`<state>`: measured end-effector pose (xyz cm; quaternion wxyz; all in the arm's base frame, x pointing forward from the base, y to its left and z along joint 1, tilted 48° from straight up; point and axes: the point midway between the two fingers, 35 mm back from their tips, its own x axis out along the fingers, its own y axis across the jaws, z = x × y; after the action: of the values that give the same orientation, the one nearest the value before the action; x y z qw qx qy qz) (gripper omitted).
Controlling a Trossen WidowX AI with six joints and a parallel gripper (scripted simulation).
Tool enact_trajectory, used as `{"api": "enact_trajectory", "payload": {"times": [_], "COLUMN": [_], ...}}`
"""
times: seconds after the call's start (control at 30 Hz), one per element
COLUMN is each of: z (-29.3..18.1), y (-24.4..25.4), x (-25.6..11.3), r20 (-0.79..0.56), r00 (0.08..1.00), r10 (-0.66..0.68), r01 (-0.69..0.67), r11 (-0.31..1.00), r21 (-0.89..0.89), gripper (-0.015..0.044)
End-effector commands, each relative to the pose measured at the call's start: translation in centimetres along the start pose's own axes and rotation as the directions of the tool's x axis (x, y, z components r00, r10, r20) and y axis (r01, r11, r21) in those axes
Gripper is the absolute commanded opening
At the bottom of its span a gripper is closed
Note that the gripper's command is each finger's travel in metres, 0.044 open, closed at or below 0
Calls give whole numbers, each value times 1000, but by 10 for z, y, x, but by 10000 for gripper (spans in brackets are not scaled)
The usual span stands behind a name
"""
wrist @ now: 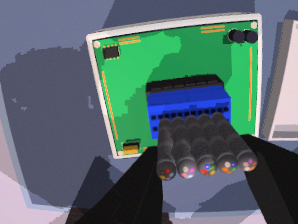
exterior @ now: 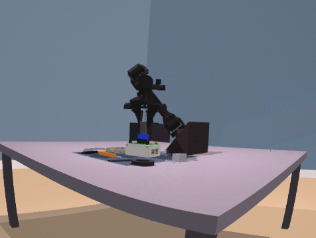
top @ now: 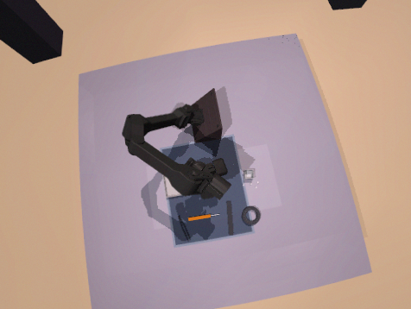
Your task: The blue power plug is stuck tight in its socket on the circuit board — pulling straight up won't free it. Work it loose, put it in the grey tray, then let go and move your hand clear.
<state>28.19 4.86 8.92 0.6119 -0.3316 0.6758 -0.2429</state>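
Plug, blue, sits at its socket, my fingers part-open, clamped on its cable bundle above; housing probably light and rigid, cables likely flexing, so grip low near the blue body.

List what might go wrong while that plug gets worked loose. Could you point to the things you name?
The gripper [exterior: 143,122] [wrist: 198,149] grips the grey cables [exterior: 143,127] [wrist: 195,145] above the blue plug [exterior: 143,136] [wrist: 190,104], so rocking may bend them instead of freeing it. The white box [exterior: 141,150] [wrist: 99,100] under the board [exterior: 151,143] [wrist: 125,75] shows no clamp and might shift or lift along.
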Motion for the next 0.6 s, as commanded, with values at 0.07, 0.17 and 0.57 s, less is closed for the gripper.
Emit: {"api": "enact_trajectory", "payload": {"times": [0.07, 0.17, 0.57], "z": [1, 1, 1], "y": [-2, -2, -2], "x": [5, 5, 8], "r20": [24, 24, 24], "r00": [1000, 1000, 1000], "r10": [7, 7, 7], "r01": [-8, -8, -7], "r11": [1000, 1000, 1000], "r21": [4, 4, 4], "gripper": [79, 157, 251]}}
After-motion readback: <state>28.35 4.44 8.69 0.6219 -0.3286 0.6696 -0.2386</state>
